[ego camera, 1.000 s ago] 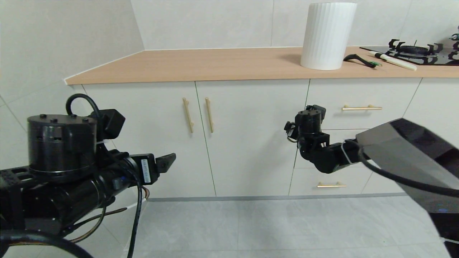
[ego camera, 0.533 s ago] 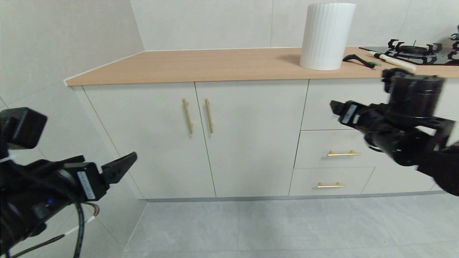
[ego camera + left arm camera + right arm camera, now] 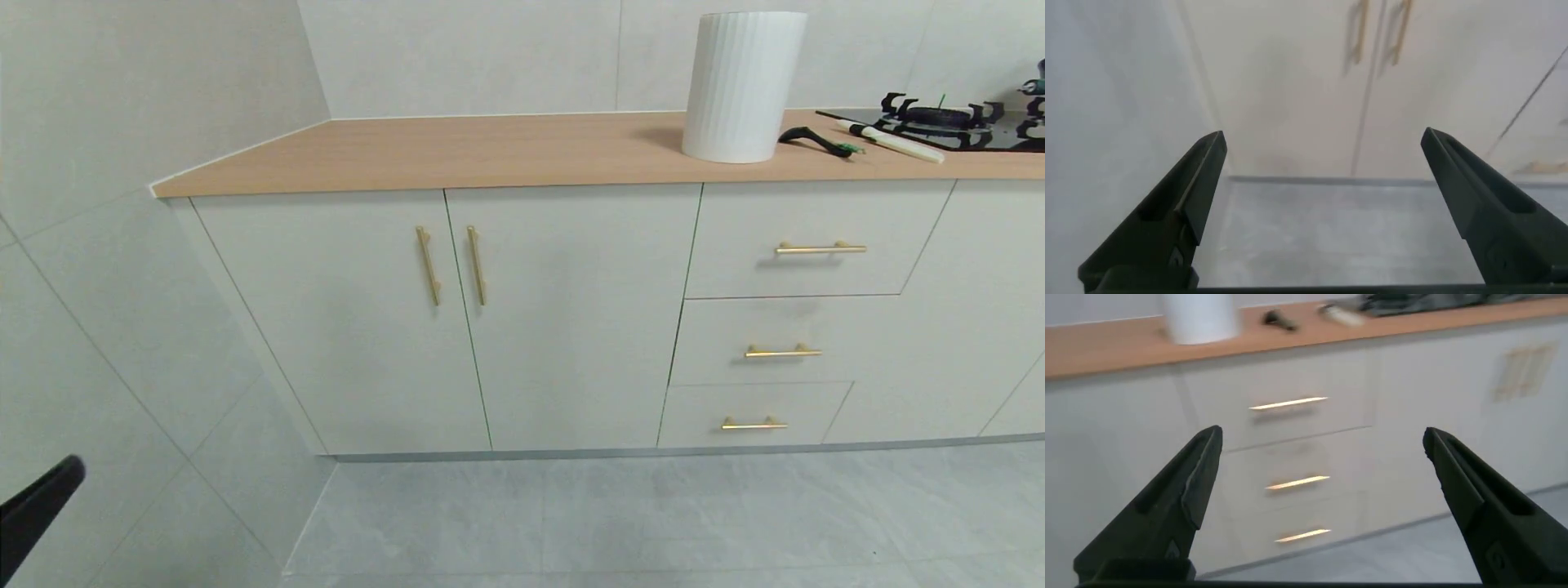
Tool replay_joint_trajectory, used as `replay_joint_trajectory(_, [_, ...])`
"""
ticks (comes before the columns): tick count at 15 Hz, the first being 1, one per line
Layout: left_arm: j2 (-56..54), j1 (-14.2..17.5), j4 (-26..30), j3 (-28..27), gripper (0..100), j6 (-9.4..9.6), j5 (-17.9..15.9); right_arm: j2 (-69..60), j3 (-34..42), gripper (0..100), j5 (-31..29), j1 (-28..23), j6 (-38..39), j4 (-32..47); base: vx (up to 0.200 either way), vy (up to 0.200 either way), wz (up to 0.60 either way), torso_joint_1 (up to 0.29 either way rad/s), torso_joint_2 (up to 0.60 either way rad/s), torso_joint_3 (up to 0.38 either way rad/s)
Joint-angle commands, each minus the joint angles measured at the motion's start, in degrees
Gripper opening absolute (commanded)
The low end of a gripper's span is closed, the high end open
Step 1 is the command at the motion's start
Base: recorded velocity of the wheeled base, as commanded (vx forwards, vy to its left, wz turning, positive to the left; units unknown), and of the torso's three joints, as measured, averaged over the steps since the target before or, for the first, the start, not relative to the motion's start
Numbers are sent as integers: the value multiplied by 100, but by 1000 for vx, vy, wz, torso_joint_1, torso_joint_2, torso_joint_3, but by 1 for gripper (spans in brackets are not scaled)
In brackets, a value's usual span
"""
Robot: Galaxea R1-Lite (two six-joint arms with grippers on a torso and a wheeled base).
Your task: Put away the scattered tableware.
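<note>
Tableware unmoved at upper right of head view: black utensil (image 3: 812, 140) and white knife (image 3: 894, 143) on tabletop (image 3: 490, 151) beside white canister (image 3: 739, 86). Left gripper (image 3: 1323, 140) moved to lower left edge of view, right gripper (image 3: 1323, 437) pulled back, facing drawers (image 3: 1290, 416); both jaws wide open, empty.

Cabinet doors (image 3: 1306, 90) are sitting dead ahead between the jaws of the left gripper (image 3: 1321, 140). Drawers (image 3: 1290, 445) are stacking up between the jaws of the right gripper (image 3: 1321, 434), with the canister (image 3: 1199, 314) and peeler (image 3: 1279, 320) sitting on the countertop (image 3: 1110, 353) above.
</note>
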Motion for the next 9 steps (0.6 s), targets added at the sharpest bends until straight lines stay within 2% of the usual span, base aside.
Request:
replay_joint_trajectory(1, [-1740,467,1067,75,100,374,-76,-2968,683,100,139,-1059,-705,1759,0,0,0,0,0,0])
replay_joint_trajectory(2, [-1872,520,1181,75,100,392,-111,-3187,675,100,192,-1077,-714,2031,0,0,0,0,0,0])
replay_joint_trajectory(3, [-2285,740,1515,84,100,488,-217,-3469,736,100,157,-1129,-670,2479,0,0,0,0,0,0])
replay_joint_trajectory(5, [-2707,1074,1743,215,100,778,-234,-3504,982,100,-353,-1367,-714,2409,0,0,0,0,0,0])
replay_joint_trajectory(6, [-2716,1258,1699,365,100,805,-147,-3750,1123,100,-203,-1709,-819,2532,0,0,0,0,0,0])
replay_joint_trajectory(8, [-2716,1399,1524,541,100,664,91,-3987,1334,100,-63,-1797,-881,2664,0,0,0,0,0,0])
replay_joint_trajectory(9, [-2839,1821,1436,716,100,585,64,-4031,1474,100,-133,-1780,-846,2638,0,0,0,0,0,0])
